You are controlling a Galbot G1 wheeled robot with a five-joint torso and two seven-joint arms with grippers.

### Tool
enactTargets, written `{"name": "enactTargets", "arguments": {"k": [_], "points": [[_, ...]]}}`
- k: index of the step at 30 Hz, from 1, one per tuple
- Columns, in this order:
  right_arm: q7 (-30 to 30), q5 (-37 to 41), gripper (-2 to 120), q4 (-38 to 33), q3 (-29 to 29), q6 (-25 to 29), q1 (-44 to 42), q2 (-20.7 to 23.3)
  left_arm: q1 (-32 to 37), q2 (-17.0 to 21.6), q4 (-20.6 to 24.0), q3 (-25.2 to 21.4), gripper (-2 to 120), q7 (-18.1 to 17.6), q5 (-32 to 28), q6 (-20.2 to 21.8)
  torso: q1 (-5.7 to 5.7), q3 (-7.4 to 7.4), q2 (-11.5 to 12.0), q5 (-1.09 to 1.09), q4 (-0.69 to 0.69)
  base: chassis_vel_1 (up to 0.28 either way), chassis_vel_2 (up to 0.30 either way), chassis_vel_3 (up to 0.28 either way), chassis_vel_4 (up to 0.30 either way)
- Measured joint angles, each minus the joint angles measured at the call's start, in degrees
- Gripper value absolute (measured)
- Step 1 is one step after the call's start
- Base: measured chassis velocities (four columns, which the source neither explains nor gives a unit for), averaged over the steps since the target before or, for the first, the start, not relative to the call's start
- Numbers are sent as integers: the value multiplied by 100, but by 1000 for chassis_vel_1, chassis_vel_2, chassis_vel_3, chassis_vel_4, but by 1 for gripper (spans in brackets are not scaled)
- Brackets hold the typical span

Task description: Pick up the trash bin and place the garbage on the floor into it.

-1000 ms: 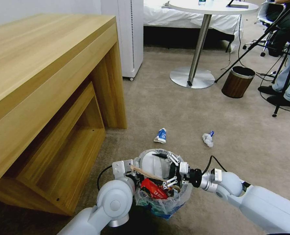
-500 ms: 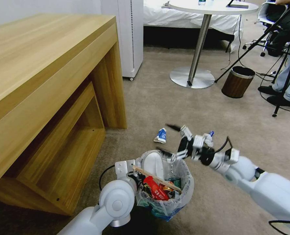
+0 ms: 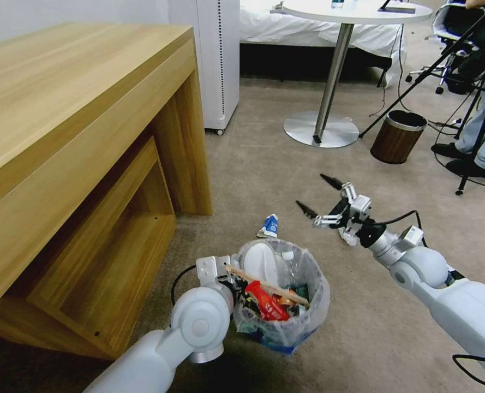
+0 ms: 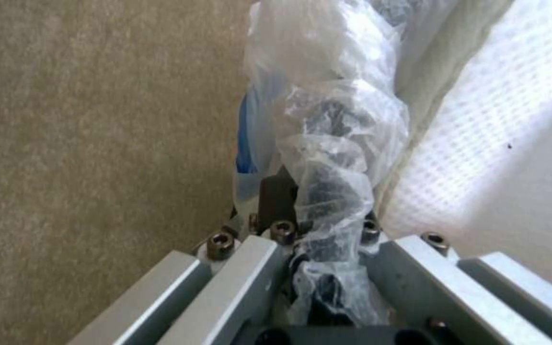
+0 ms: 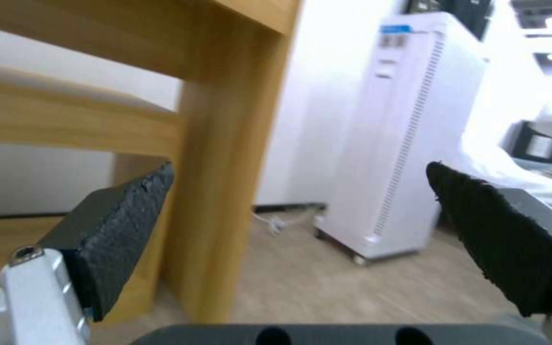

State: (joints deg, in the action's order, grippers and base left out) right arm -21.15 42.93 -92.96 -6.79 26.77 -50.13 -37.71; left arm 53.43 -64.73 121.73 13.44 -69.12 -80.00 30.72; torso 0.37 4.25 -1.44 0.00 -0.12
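Down at six o'clock in the head view, left gripper (image 3: 226,275) clamped tight on the bagged rim of the trash bin (image 3: 286,297), crinkled plastic bunched between the jaws in the left wrist view. Hard to say whether the bin hangs clear of the floor (image 3: 307,164) or rests on it. Plenty of garbage already aboard: white slipper (image 3: 258,265) standing against the far wall, wooden stick (image 3: 264,284) lying across the mouth, red wrapper (image 3: 267,305) beneath it, more litter packed underneath. Looks well past halfway, then, with the pick-up part unfinished. Moving outward, blue-white carton (image 3: 268,226) on the carpet at twelve o'clock from the bin, just beyond its rim, untouched. Further out at one o'clock from the bin, right gripper (image 3: 318,195) up in the air, spread wide and carrying nothing, black pads well apart in the right wrist view. From that pincer, carton at about eight o'clock, near but lower; bin at seven o'clock, apart from it. Tucked just behind the right wrist, a scrap of what seems to be crumpled white paper (image 3: 347,238), mostly hidden. Left to collect, by this reckoning: carton and paper.
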Motion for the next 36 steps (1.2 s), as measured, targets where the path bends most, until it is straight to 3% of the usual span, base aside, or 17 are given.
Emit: {"name": "enactTargets", "arguments": {"k": [3,7,14,16,19,20,22,32,36], "points": [[132,-65,100,160,-152,-79,-67,-58,49,-14,-22,0,0,32,58,13,0,0,0,1,0,0,0,0,0],[760,-313,100,216,-469,-370,-312,-280,8,-23,-51,37,0,52,76,22,0,0,0,-1,0,0,0,0,0],[2535,-768,100,-54,-1220,-1388,-885,-696,-409,26,-86,213,0,17,-166,-76,0,0,0,1,0,0,0,0,0],[2732,-765,100,-108,-1277,-1517,-928,-722,-451,27,-89,232,0,10,-193,-89,0,0,0,0,0,0,0,0,0],[3725,-658,100,-370,-1467,-2172,-1113,-833,-605,40,-98,321,0,-25,-284,-133,0,0,0,-1,-1,0,0,0,0],[3725,-658,100,-370,-1467,-2172,-1113,-833,-605,40,-98,321,0,-25,-284,-133,0,0,0,-1,-1,0,0,0,0],[4467,-430,100,-642,-1753,-2757,-1448,-965,-695,64,-101,417,0,-65,-361,-169,0,0,0,0,0,0,0,0,0],[5058,-512,100,-1006,-2544,-3814,-2392,-1193,-559,-8,-138,490,0,-102,-276,-162,0,0,0,0,-1,0,0,0,0],[5094,-756,100,-958,-2695,-3899,-2466,-1381,-452,-10,-140,414,0,-129,-230,-150,0,0,0,0,0,0,0,0,0]]}}
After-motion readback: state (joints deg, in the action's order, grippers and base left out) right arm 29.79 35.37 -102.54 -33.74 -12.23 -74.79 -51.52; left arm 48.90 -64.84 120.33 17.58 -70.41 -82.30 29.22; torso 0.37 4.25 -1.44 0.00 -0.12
